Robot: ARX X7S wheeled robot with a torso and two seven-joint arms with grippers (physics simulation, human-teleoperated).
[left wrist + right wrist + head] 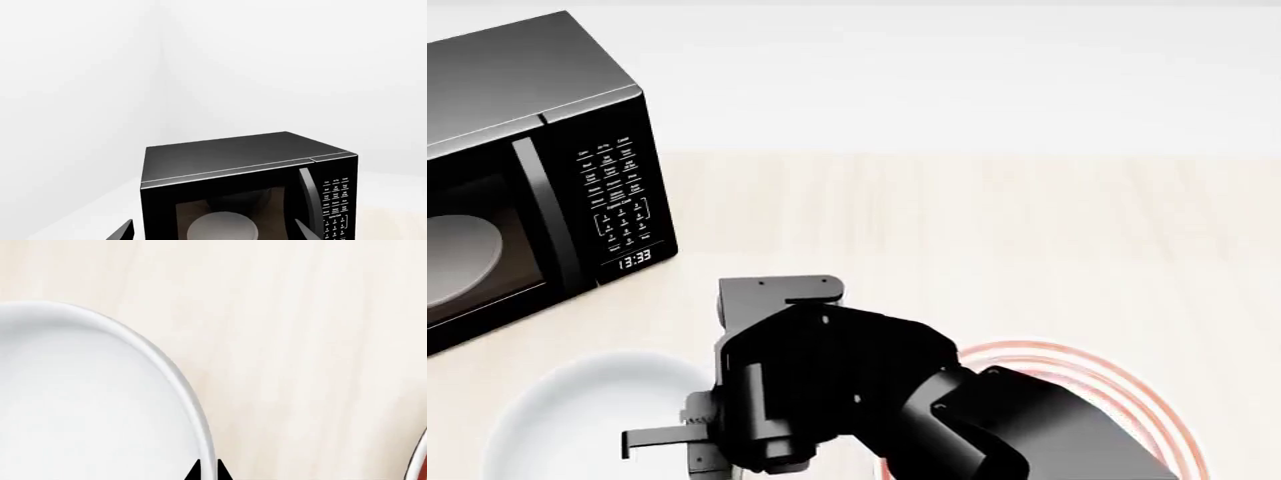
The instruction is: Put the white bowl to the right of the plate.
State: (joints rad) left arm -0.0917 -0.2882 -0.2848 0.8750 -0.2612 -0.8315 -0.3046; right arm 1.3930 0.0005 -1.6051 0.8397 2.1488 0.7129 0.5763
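The white bowl (574, 420) sits at the near left of the wooden table, left of the red-ringed plate (1094, 365). My right arm (827, 390) reaches across over the bowl's right rim and covers part of the plate. In the right wrist view my right gripper (207, 472) has its two tips closed on the bowl's rim, one inside and one outside the bowl (87, 405). The plate's edge (420, 460) shows at that view's side. My left gripper (213, 232) is open and empty, facing the microwave door, and is out of the head view.
A black microwave (534, 120) stands at the far left of the table (988, 230) with its door shut, and a pale turntable disc (220, 225) shows through the glass. White walls stand behind it.
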